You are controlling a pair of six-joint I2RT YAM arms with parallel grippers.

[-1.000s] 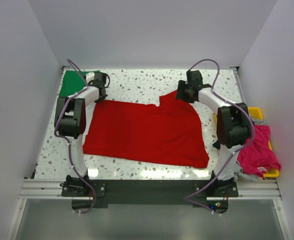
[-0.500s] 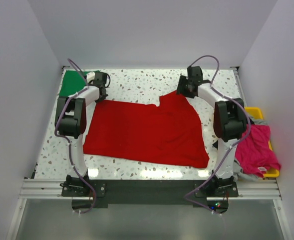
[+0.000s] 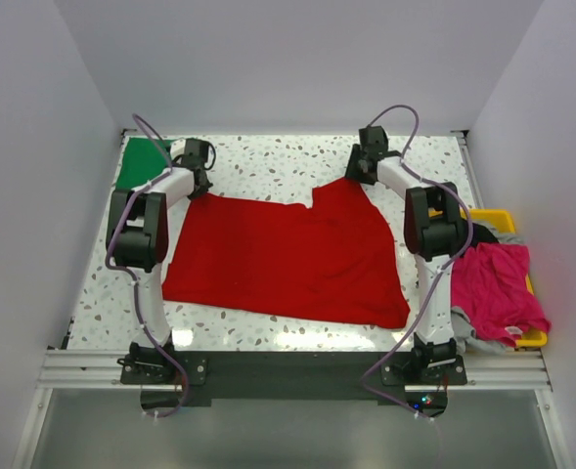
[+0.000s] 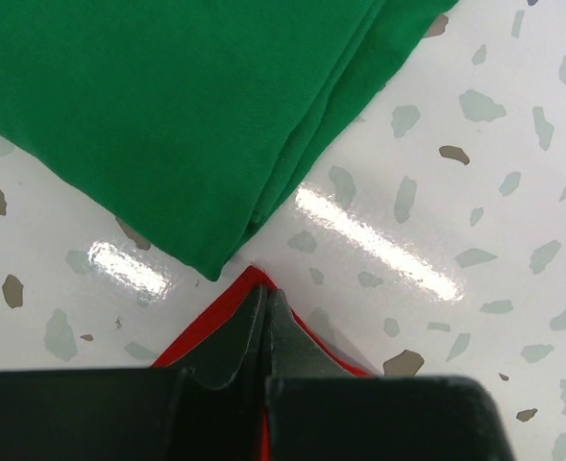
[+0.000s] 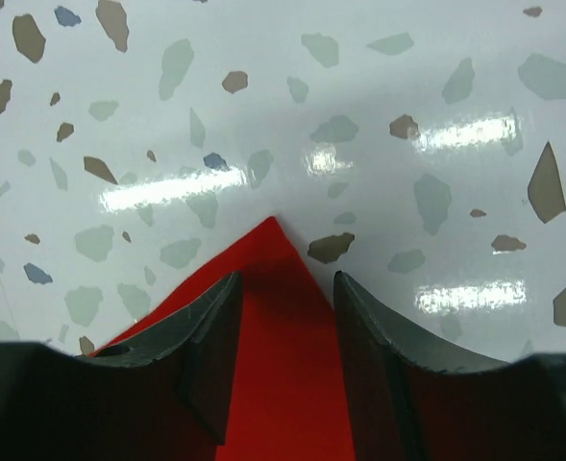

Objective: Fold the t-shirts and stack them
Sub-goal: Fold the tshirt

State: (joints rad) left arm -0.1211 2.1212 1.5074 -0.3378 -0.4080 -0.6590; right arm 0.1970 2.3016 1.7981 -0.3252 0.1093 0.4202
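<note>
Left gripper point(image 4: 265, 305): jaws fully closed, tips pressed together on the far-left corner of the red t-shirt point(image 4: 233, 302). A sliver of red pokes out past the tips at 12 o'clock and along both sides.

Left wrist view: the folded green t-shirt point(image 4: 167, 115) sits at 11–12 o'clock from the tips. Its nearest corner is just beside the red corner, and I can't tell whether they touch.

Right gripper point(image 5: 283, 288): jaws apart at medium width, not clamped. The fingers point(image 5: 210, 331) straddle the far-right corner of the red t-shirt point(image 5: 283, 384), with cloth filling the gap and the corner's point at 12 o'clock just past the tips. Can't tell whether the pads touch the cloth.

Top view: left gripper point(image 3: 198, 156) and right gripper point(image 3: 364, 162) are both at the far side of the table point(image 3: 278, 161). The red t-shirt point(image 3: 288, 256) lies flat, spreading to 4–5 o'clock from the left gripper and 7 o'clock from the right. The green t-shirt point(image 3: 141, 162) is at 9 o'clock from the left gripper, in the table's far-left corner.

At 4 o'clock from the right gripper and well apart from it, a yellow tray point(image 3: 504, 219) holds a magenta garment point(image 3: 503, 288).
</note>
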